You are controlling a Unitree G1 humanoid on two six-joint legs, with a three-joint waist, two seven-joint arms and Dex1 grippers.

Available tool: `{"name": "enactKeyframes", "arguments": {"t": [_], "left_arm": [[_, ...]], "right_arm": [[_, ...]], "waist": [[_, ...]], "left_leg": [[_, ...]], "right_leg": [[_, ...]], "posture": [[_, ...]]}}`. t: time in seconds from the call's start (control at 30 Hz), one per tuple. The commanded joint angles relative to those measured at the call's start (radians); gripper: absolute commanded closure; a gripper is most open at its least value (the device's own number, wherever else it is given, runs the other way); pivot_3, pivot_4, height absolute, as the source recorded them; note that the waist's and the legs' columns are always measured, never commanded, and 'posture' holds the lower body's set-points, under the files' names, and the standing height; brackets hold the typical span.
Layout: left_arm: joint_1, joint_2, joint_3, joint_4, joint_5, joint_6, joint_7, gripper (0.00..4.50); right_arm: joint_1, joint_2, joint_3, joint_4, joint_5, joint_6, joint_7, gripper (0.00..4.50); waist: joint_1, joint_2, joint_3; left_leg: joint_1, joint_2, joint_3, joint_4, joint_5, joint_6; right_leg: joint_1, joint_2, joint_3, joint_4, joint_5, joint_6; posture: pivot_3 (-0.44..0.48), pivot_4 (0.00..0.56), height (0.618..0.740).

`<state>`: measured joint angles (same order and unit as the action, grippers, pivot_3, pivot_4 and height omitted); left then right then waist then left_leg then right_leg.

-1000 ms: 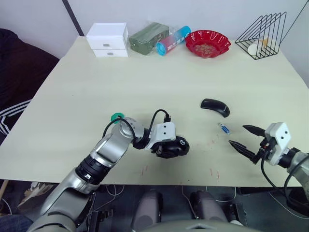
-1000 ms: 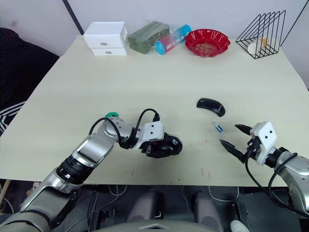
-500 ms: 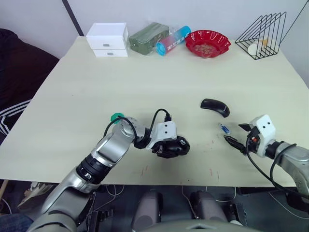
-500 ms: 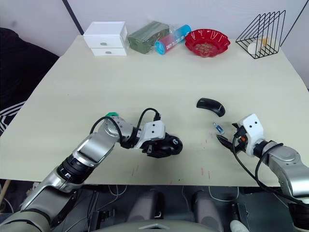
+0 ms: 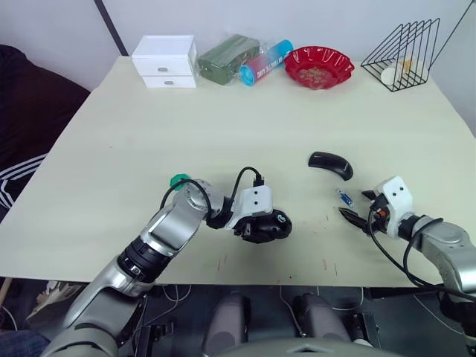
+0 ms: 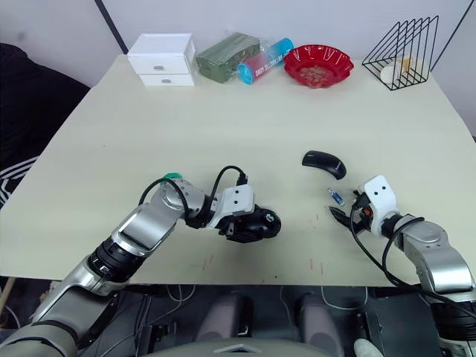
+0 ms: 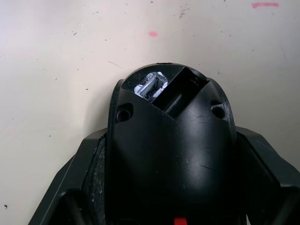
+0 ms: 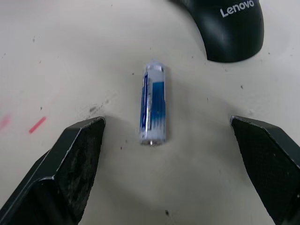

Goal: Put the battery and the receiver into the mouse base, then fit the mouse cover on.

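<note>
We see the cream surface [image 5: 223, 126] carrying everything. Our left end effector [image 5: 262, 224] clamps the mouse base [image 7: 171, 154], its open battery slot facing away. Beyond our right end effector [image 8: 173, 154], spread wide, lies the Lenovo mouse cover [image 8: 229, 26]; the battery [image 8: 153, 103] lies just ahead, between its fingers.

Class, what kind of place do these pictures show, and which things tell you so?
Probably an office or lab worktable: small white drawers, a wire file rack and a red bowl line its far edge.
</note>
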<state>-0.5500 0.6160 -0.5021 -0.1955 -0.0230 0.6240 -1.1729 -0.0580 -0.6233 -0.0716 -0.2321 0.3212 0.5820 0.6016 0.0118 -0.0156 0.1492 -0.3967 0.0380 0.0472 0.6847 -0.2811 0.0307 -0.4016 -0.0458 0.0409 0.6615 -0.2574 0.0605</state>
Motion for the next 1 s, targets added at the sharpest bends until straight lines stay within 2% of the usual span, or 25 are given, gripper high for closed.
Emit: {"name": "enactKeyframes", "arguments": {"t": [0.03,0.27,0.3,0.33,0.37,0.7,0.87,1.0], "left_arm": [[0.009,0.006,-0.037,0.024,0.013,0.022,-0.004,1.54],[0.009,0.006,-0.038,0.028,0.013,0.022,-0.002,1.54],[0.01,0.005,-0.038,0.028,0.013,0.022,-0.002,1.54],[0.012,0.005,-0.037,0.026,0.01,0.025,-0.002,1.54],[0.013,0.005,-0.038,0.027,0.01,0.025,-0.001,1.54],[0.011,0.008,-0.032,0.04,0.01,0.026,-0.001,1.54],[0.009,0.011,-0.033,0.043,0.008,0.03,-0.006,1.54],[0.002,0.01,-0.03,0.06,0.011,0.024,-0.004,1.54]], "right_arm": [[-0.008,-0.001,0.003,-0.001,-0.017,-0.02,0.001,0.0],[0.016,-0.013,-0.003,-0.008,-0.024,-0.039,0.008,3.14],[0.02,-0.012,-0.005,-0.008,-0.023,-0.042,0.007,3.97],[0.023,-0.011,-0.008,-0.01,-0.024,-0.046,0.006,3.97],[0.026,-0.01,-0.012,-0.013,-0.023,-0.048,0.003,4.41],[0.057,-0.051,-0.052,-0.147,0.048,0.017,0.043,4.4],[0.062,-0.122,-0.045,-0.317,0.12,0.169,0.07,4.4],[0.015,-0.133,-0.042,-0.422,0.222,0.315,0.059,4.4]], "waist": [[0.0,0.0,0.0],[0.001,0.0,0.0],[0.001,0.0,0.0],[0.001,0.0,0.0],[0.001,0.0,0.0],[0.0,0.0,0.0],[0.0,0.0,0.0],[0.0,0.0,0.0]], "left_leg": [[0.0,0.0,0.0,0.0,0.0,0.0],[0.0,0.0,0.0,0.0,0.0,0.0],[0.0,0.0,0.0,0.0,0.0,0.0],[0.0,0.0,0.0,0.0,0.0,0.0],[0.0,0.0,0.0,0.0,0.0,0.0],[0.0,0.0,0.0,0.0,0.0,0.0],[0.0,0.0,-0.002,0.0,0.0,0.0],[0.0,0.0,-0.003,0.0,0.0,0.0]], "right_leg": [[0.0,0.0,0.0,0.0,0.0,0.0],[0.0,0.0,0.0,0.0,0.0,0.0],[0.0,0.0,0.0,0.0,0.0,0.0],[0.0,0.0,0.0,0.0,0.0,0.0],[0.0,0.0,0.0,0.0,0.0,0.0],[0.0,0.0,0.0,0.0,0.0,0.0],[0.0,0.0,0.0,0.0,0.0,0.0],[0.0,0.0,0.0,0.0,0.0,0.0]], "posture": [[0.0,0.15,0.74],[0.0,0.15,0.74],[0.0,0.15,0.74],[0.0,0.15,0.74],[0.0,0.15,0.74],[0.0,0.15,0.74],[0.0,0.15,0.74],[0.0,0.15,0.74]]}}
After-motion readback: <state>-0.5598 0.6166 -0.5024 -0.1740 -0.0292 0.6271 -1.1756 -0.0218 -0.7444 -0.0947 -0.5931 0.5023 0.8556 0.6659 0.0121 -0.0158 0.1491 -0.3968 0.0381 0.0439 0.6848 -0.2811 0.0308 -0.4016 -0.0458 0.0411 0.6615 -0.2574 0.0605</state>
